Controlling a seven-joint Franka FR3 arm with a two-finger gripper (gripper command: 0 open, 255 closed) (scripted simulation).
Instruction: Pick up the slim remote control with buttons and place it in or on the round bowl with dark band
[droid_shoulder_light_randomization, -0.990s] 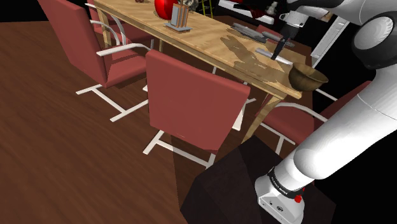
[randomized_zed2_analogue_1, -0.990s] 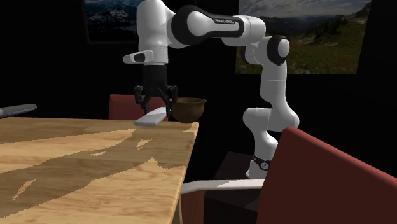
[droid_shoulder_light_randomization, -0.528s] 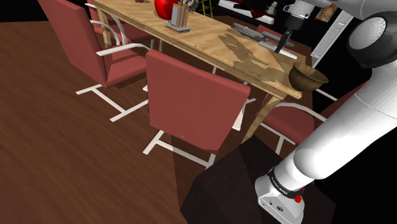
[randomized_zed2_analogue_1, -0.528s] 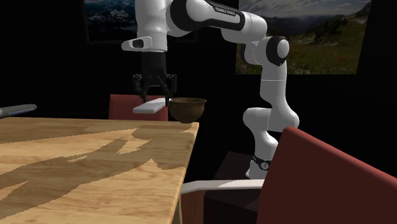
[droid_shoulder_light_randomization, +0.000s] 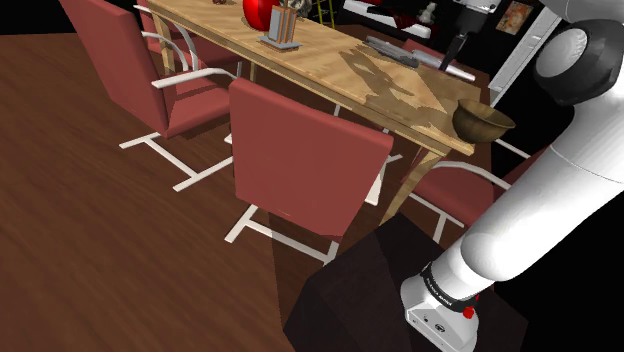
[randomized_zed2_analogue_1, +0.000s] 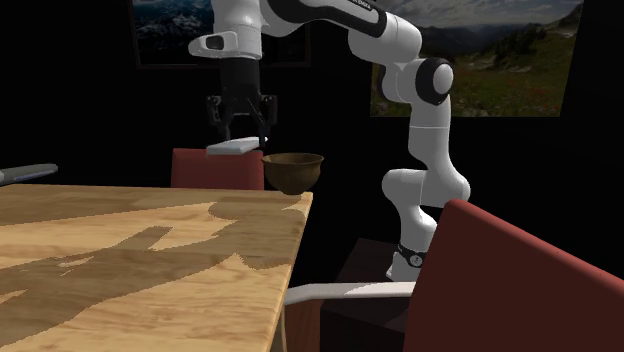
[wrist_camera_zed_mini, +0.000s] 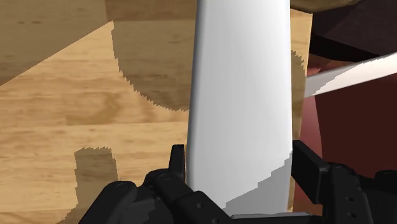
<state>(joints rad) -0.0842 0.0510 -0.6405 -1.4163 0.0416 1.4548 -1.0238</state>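
Up again: higher than half a second back and well above the height of a second ago, gripper (randomized_zed2_analogue_1: 240, 130) climbing over the table's (randomized_zed2_analogue_1: 150, 260) far corner with the slim white remote (randomized_zed2_analogue_1: 232, 147) lifted clean off the wood. Reads as the pick finished and the carry begun, with only the trip across and the release left to do. Hanging free in the air now, roughly level, near the brown bowl (randomized_zed2_analogue_1: 293, 170) and above its rim, not yet over it; bowl itself parked right at the table's corner nearest the stand, untouched. As for the tool: narrowed to the remote's width, fingers (wrist_camera_zed_mini: 177, 162) pressed on its two long sides, clasping it crosswise with most of the white body jutting out ahead. Touching nothing else, neither wood nor bowl. Probably wants a short sideways shift toward the bowl before letting go.
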